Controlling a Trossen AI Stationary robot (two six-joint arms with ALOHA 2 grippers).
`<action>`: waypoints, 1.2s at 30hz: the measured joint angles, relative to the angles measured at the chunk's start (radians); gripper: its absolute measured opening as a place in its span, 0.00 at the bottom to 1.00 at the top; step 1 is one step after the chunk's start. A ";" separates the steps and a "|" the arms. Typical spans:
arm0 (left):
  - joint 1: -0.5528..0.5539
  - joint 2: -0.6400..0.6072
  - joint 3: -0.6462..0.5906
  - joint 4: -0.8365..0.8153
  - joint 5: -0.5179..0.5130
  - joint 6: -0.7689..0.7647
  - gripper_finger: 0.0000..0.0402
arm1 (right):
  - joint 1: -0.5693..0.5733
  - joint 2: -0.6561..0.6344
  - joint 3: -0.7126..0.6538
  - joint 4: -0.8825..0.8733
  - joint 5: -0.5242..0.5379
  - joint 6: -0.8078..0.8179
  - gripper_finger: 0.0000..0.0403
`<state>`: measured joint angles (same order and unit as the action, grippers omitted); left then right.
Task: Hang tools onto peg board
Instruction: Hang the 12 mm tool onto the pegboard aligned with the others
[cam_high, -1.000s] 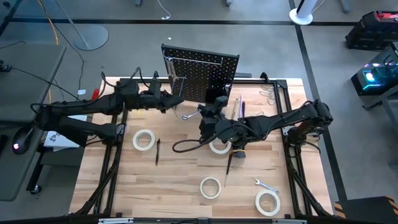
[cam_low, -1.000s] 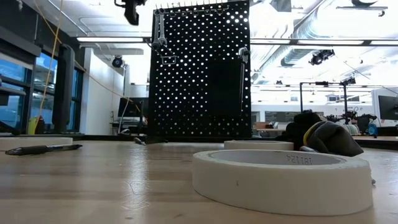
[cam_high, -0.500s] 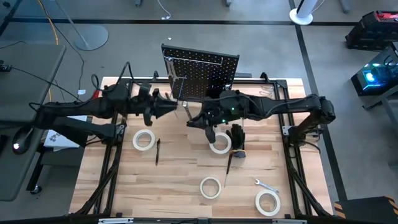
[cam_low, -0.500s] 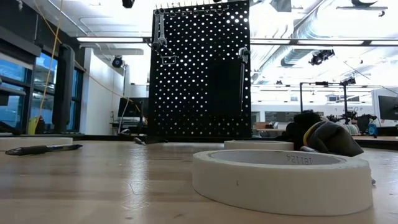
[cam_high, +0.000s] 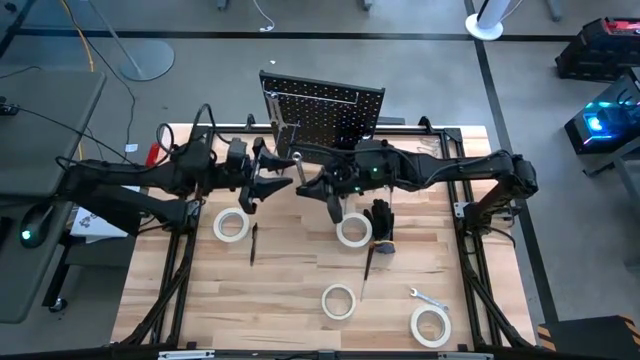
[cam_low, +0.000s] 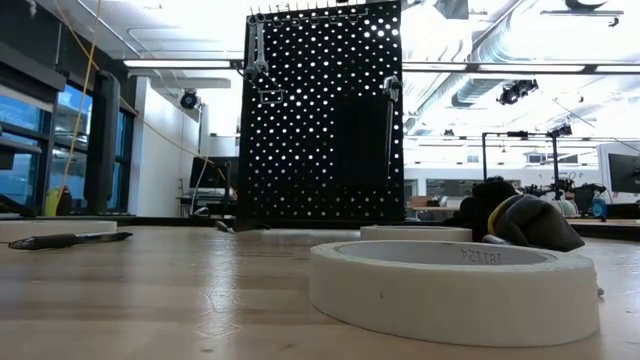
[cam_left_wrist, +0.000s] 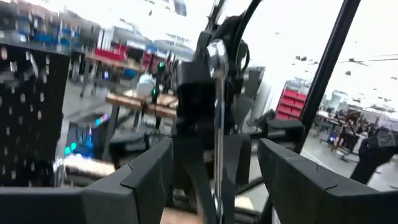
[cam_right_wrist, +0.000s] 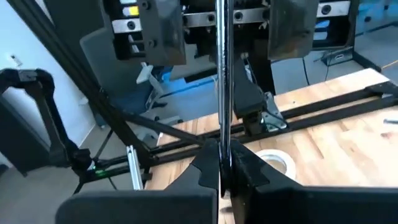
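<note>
Two wrenches (cam_low: 257, 52) hang on peg board (cam_low: 322, 120); bin contents unseen.

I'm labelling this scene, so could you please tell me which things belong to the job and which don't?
Job: peg board, tape rolls, screwdrivers, glove, loose wrench, held wrench in right gripper.
Lying about: mouse, papers.

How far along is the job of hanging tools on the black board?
Done: wrenches and one more tool hang on the peg board. In hand: the right gripper has its fingers shut on a wrench, with the left gripper open just short of it. Left: four tape rolls, two screwdrivers, a glove and another wrench on the table.
</note>
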<state>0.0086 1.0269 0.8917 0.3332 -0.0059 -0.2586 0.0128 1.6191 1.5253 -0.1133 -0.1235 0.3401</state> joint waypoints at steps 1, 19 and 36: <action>0.002 0.008 0.000 0.021 0.000 0.006 0.57 | -0.001 0.003 0.000 0.015 0.003 0.000 0.00; 0.006 0.078 0.000 0.094 0.001 -0.039 0.03 | -0.014 0.023 0.000 0.028 0.015 0.012 0.00; 0.339 -0.055 0.000 -0.217 0.278 -0.107 0.00 | -0.013 -0.093 0.000 -0.114 0.203 0.063 0.38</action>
<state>0.3474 0.9722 0.8921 0.1160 0.2721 -0.3656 0.0002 1.5263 1.5257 -0.2275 0.0797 0.4026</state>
